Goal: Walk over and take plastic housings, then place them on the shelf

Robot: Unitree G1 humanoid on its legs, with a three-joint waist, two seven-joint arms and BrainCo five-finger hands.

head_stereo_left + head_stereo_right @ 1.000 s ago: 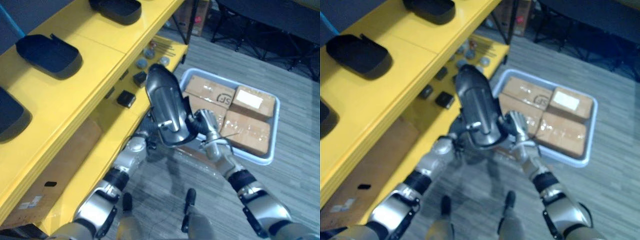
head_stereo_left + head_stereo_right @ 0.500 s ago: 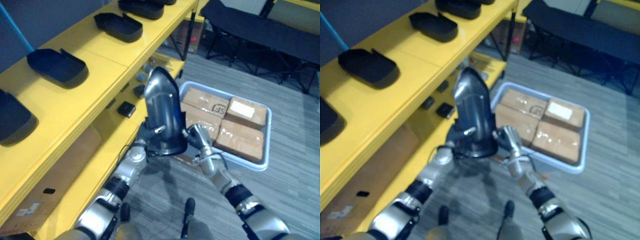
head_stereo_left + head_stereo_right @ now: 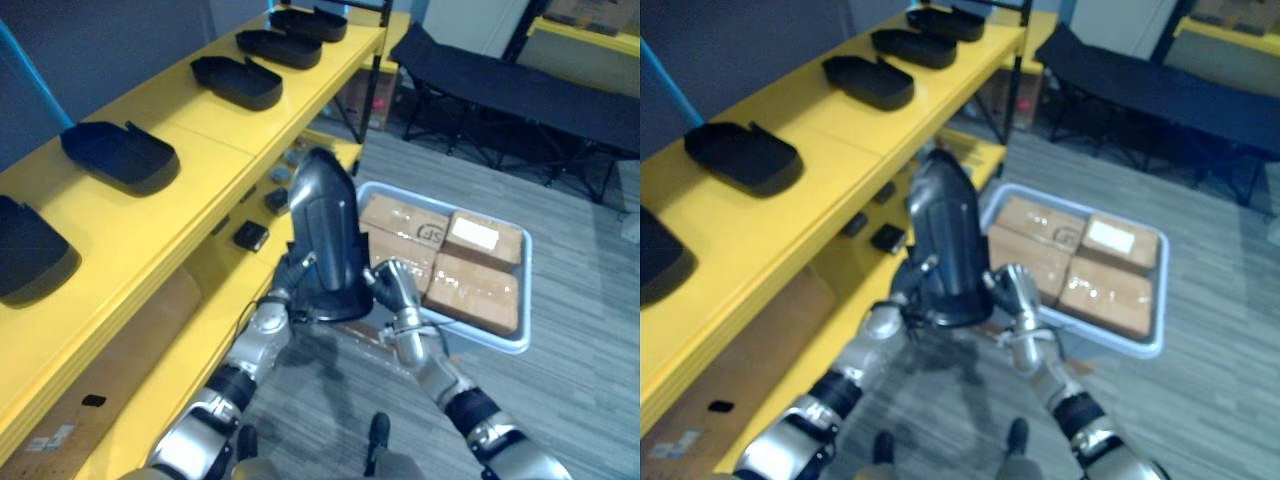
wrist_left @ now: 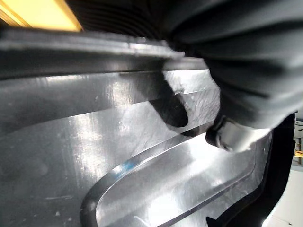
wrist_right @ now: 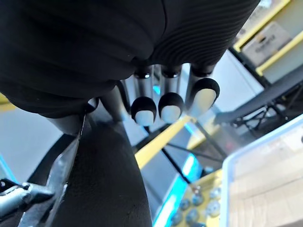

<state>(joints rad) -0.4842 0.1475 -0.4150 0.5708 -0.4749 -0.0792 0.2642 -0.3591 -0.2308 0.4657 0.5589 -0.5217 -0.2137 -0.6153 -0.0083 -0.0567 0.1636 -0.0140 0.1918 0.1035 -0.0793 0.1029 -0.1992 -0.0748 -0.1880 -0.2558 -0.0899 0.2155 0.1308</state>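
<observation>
The long yellow shelf (image 3: 150, 215) runs off to the outer side of the left hand (image 3: 281, 292). More of its top shows than a second ago, right down to the far dark housings on the shelf (image 3: 236, 80). The whole view has swung, so that is the robot's head lifting, not the shelf moving. Beyond the right hand (image 3: 396, 297) sits the pale tray (image 3: 523, 297) of cardboard boxes (image 3: 470, 290), on the floor as before.

Between the two hands the plastic housing (image 3: 328, 240) stands on end, narrow end up, much as it did a second ago. It is still out over the floor and clear of the shelf top. The left hand pinches its lower rim, thumb (image 4: 230, 135) pressed on the shiny inner face. The right hand only props it, its fingers (image 5: 169, 105) curled in and thumb at the edge.

I'd say the carry is going well and the placing is yet to come. The bare stretch of shelf ahead of the left hand looks the likely spot.
</observation>
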